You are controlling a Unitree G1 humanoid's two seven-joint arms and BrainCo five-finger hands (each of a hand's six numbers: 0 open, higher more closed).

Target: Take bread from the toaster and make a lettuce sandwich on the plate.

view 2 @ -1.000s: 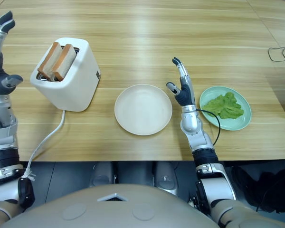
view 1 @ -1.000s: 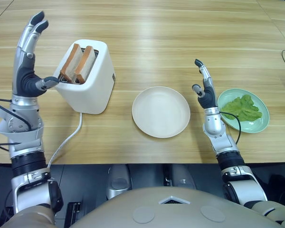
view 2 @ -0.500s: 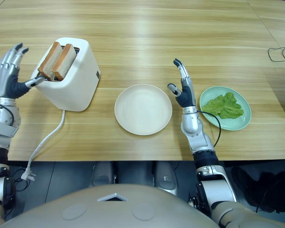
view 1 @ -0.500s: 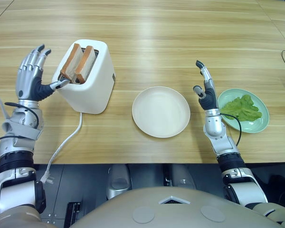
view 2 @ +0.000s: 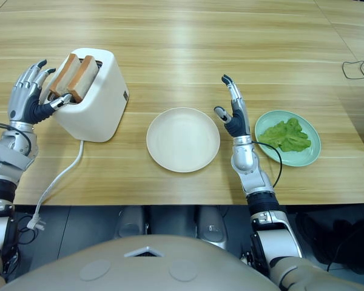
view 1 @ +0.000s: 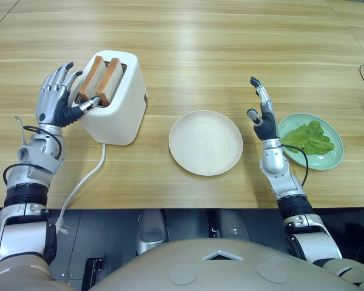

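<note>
Two slices of bread (view 1: 101,80) stand side by side in the slots of the white toaster (view 1: 118,106), tops projecting above the housing and leaning toward the left. The toaster sits on the left part of the wooden table (view 1: 230,54); its white power cord (view 1: 85,179) runs from the base toward the near table edge. The left hand (view 1: 56,100) is raised just beside the toaster's left wall, fingers spread and pointing up, thumb extended toward the near end of the left slice; whether the thumb touches cannot be determined, and the hand grasps nothing. An empty cream plate (view 1: 205,142) lies at table centre. The right hand (view 1: 262,115) stands upright between this plate and the green plate (view 1: 318,162), fingers extended, holding nothing. The lettuce (view 1: 312,137) rests on the green plate
</note>
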